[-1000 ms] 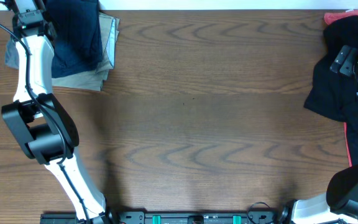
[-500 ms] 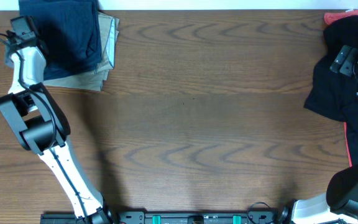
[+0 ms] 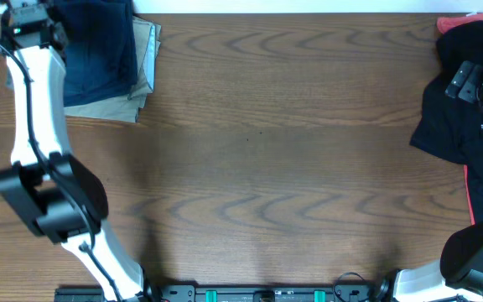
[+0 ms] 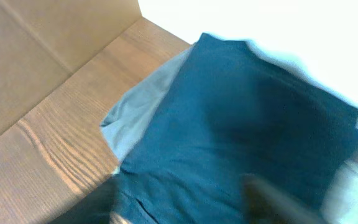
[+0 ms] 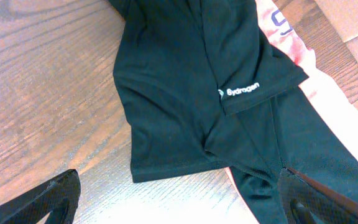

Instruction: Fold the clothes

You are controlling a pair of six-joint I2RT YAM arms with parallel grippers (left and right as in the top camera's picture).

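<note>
Overhead: the navy shorts (image 3: 99, 46) lie on top of the khaki shorts (image 3: 145, 80) on the table (image 3: 267, 168). The left pincer (image 3: 28, 18) hovers at that pile's edge.

Left wrist: blurred navy cloth fills the middle and right of the view, and I cannot tell the pincer's grip. The cloth looks soft, light and limp, best pinched at the waistband.

Right wrist: the right pincer (image 5: 176, 190) is spread wide and empty above a black garment (image 5: 179, 93), well apart from the khaki shorts.

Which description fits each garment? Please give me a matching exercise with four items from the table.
Things:
1. navy shorts
2. khaki shorts
3. black garment
4. pink cloth

Descriptions:
A. far right corner, mostly covered
B. lowest visible layer of the left pile
C. bears a small white logo
D. top of the left pile

Pairs: 1-D, 2-B, 3-C, 4-A
</note>
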